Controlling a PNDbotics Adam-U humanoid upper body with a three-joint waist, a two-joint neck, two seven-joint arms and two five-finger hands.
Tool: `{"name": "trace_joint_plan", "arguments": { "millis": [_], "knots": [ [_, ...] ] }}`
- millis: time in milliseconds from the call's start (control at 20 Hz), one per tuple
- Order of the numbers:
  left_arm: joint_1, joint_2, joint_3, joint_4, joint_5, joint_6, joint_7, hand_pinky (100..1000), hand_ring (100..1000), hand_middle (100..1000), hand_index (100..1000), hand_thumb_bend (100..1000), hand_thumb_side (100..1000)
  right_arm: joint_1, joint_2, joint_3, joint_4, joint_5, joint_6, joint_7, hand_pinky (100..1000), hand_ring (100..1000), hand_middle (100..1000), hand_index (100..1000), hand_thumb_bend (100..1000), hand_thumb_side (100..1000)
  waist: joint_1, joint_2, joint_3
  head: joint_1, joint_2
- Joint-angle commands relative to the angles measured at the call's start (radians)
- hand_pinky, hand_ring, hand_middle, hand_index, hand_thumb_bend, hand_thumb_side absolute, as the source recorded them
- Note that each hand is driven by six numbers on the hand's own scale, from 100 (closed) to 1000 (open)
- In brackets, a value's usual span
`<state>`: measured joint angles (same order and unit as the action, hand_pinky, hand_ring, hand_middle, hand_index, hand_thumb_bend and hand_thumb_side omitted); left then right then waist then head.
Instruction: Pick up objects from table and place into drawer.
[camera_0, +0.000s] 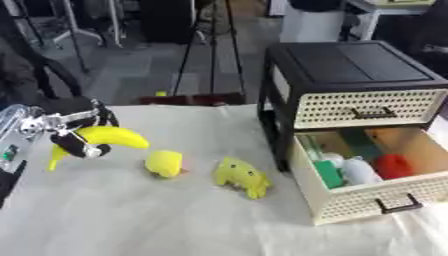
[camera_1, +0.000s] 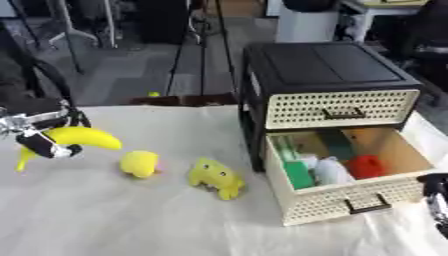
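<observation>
Where the cloth-covered counter (camera_0: 131, 215) runs nearest the camera, its surface lies bare from the left edge across to the drawer front. Right hand (camera_1: 436, 200): only a dark part shows at the right border of the right eye view, cut off by the frame; whether its fingers are open or curled cannot be told. Open lower drawer (camera_0: 367, 200): pulled out toward the camera, perforated cream front with dark handle, well to the right of the left hand's fingers; inside, a green block, a pale rounded thing and a red thing, none clear enough to name. Yellow toy (camera_0: 242, 177): on the cloth, between the drawer and the fingers, apart from both. Round yellow item (camera_0: 164, 163): just right of the fingers, not touching them. Left hand (camera_0: 74, 131): at the counter's left edge, fingers curled round a banana (camera_0: 109, 136), held above the cloth, stem end drooping left. Black cabinet (camera_0: 350, 70): upper drawer closed, standing at the counter's far right. Beyond the far edge, floor and dark stands, blurred.
</observation>
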<state>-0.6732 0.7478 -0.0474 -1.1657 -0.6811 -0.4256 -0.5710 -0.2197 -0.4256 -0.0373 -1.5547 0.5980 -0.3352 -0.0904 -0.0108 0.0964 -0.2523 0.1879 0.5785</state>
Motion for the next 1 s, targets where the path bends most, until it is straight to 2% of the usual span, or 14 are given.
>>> {"name": "trace_joint_plan", "arguments": {
  "millis": [50,350,600,750,1000],
  "knots": [
    [-0.044,0.033,-0.003,-0.104,0.072,0.022,-0.013,141,186,203,407,100,138,-0.008,-0.012,-0.011,-0.009,0.009,0.001,-0.002,159,226,309,685,100,1000,-0.001,-0.018,-0.003,-0.001,0.002],
    [-0.178,-0.079,-0.073,-0.12,0.108,0.039,-0.023,170,205,223,431,100,132,-0.011,-0.004,0.003,-0.008,0.004,-0.008,0.01,161,228,311,685,100,1000,-0.005,-0.026,-0.025,0.015,0.007],
    [-0.273,-0.203,-0.114,-0.086,0.101,0.033,-0.006,191,223,241,449,100,133,-0.031,0.005,0.025,-0.008,-0.002,-0.022,0.03,163,229,312,685,100,1000,-0.002,-0.022,-0.068,0.04,0.002],
    [-0.314,-0.259,-0.125,-0.053,0.107,0.036,0.009,199,230,247,457,100,137,-0.061,0.026,0.048,-0.008,-0.01,-0.035,0.051,163,230,313,685,100,1000,-0.001,-0.014,-0.117,0.058,-0.009],
    [-0.351,-0.305,-0.132,-0.007,0.103,0.033,0.029,204,234,252,461,100,143,-0.125,0.075,0.091,-0.014,-0.03,-0.06,0.098,163,231,314,681,100,1000,0.011,0.013,-0.233,0.089,-0.039]
  ]
}}
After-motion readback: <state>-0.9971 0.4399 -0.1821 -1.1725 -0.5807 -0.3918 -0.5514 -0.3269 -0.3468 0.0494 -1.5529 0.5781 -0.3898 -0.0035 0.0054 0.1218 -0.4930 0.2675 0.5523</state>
